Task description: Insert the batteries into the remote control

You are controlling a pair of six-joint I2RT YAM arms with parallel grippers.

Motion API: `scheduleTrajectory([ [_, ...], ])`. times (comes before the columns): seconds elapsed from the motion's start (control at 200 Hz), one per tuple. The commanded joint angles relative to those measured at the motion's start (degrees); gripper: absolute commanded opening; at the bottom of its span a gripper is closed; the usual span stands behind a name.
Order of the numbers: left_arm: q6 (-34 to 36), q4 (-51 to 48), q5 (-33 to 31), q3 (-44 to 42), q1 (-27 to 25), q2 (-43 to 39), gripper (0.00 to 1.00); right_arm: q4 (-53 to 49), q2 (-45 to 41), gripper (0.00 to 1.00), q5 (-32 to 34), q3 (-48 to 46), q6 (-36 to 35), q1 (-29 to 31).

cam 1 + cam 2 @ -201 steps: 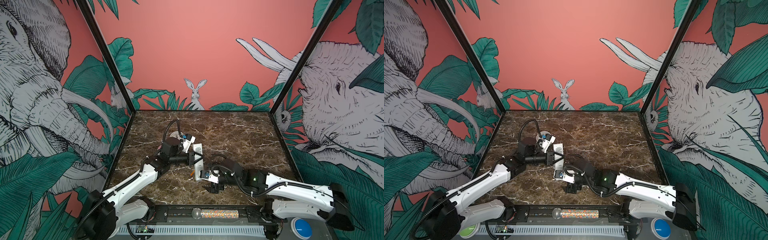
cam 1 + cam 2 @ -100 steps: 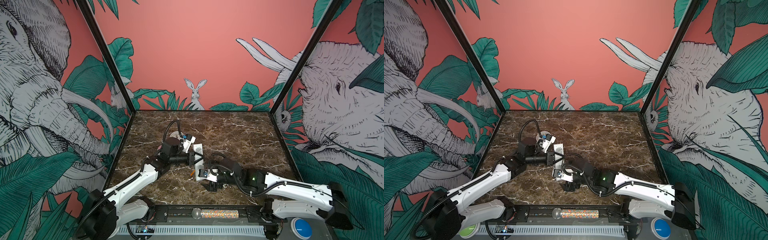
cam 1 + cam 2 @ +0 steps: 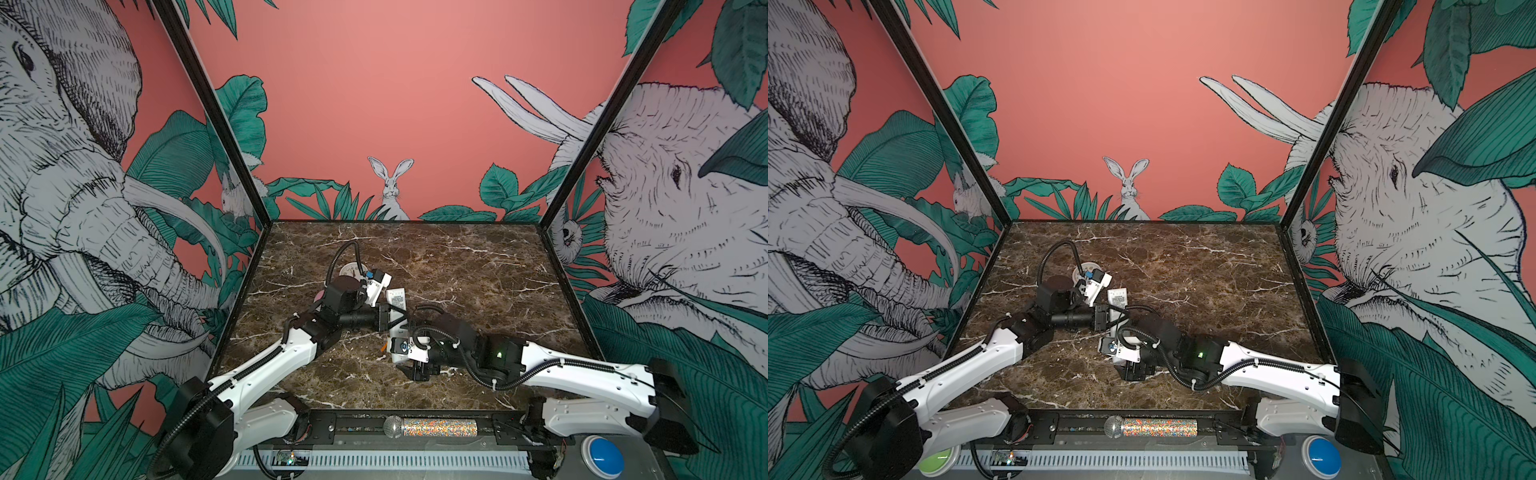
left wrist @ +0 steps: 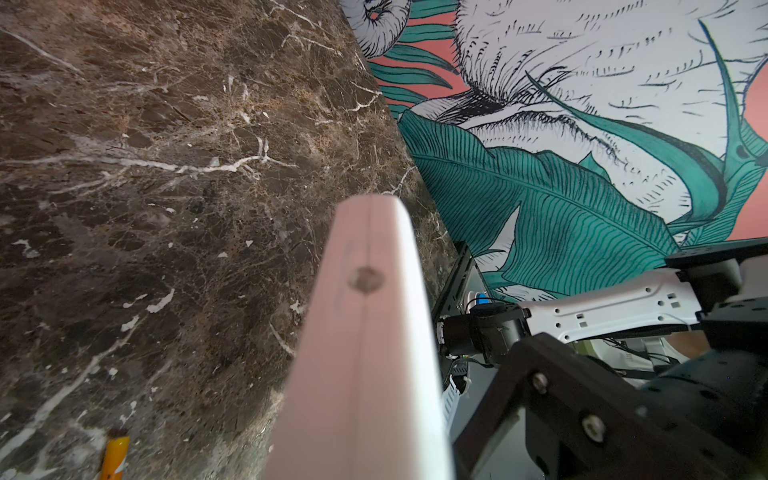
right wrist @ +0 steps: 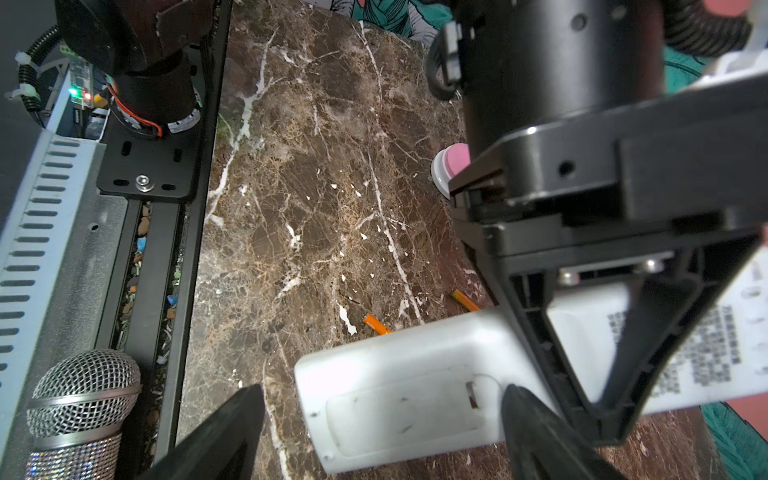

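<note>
Since the left gripper (image 3: 388, 321) is clamped across the middle of the remote control (image 5: 436, 340), label side up, its cover end sits between the right gripper's (image 5: 382, 399) spread jaws. The batteries (image 5: 376, 325) lie on the marble table (image 5: 311, 187) beside it. Judged: remote light, rigid, slick; batteries roll-prone, so pinch mid-barrel.

We counted two batteries, battery one (image 5: 376, 325) at lower centre and battery two (image 5: 465, 300) right of it; one remote control (image 5: 399, 399); one microphone (image 5: 83, 390) at lower left; one round white clock (image 3: 347, 272); one pink-topped disc (image 5: 451, 166).
</note>
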Motion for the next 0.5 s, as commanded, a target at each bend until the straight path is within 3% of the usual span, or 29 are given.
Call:
scheduleTrajectory([
  [0.0, -0.6, 2.4, 0.9, -0.4, 0.1, -0.6, 0.00, 1.8, 0.4, 0.91, -0.9, 1.0, -0.2, 0.4],
  [0.49, -0.7, 3.2, 1.3, -0.5, 0.1, -0.8, 0.00, 0.7, 3.2, 0.90, -1.5, 1.5, 0.4, 0.4],
])
